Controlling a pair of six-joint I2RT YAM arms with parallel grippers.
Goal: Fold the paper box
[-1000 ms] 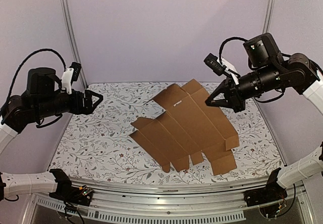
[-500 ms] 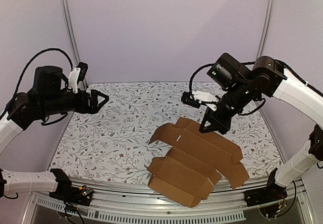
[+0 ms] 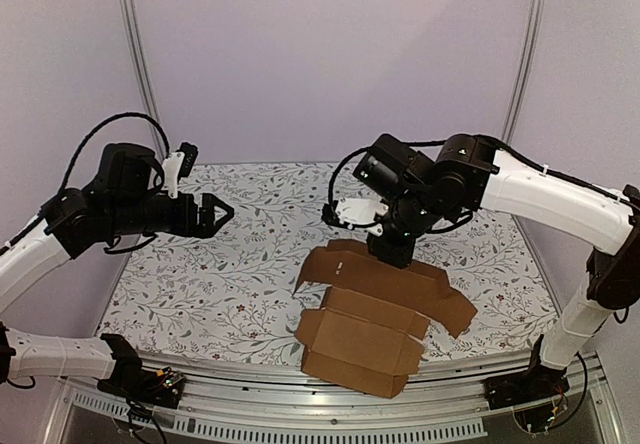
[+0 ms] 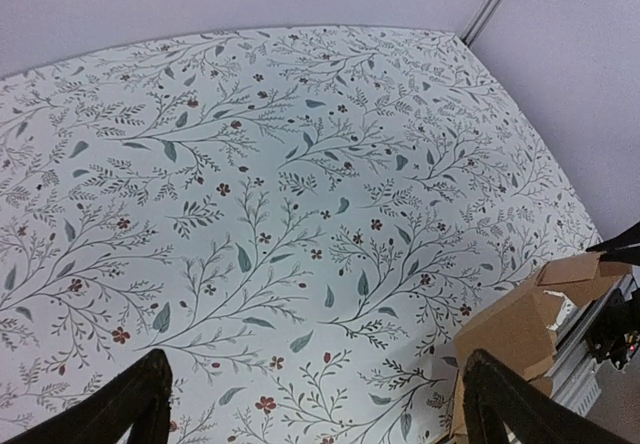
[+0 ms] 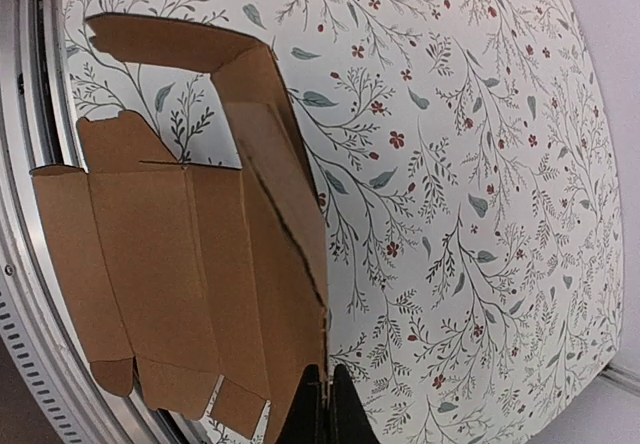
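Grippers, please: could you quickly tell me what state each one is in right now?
Left gripper: open, holding nothing.
Right gripper: closed, pinching an edge of the cardboard box.

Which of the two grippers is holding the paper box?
The right gripper, shut on an edge of the paper box. The left gripper hangs open above the table, apart from it.

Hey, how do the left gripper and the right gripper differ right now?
The left gripper is wide open and empty; the right gripper is shut on an edge of the paper box. The left gripper points sideways over bare table, apart from the paper box; the right gripper points down onto it. Both are black, with two fingers.
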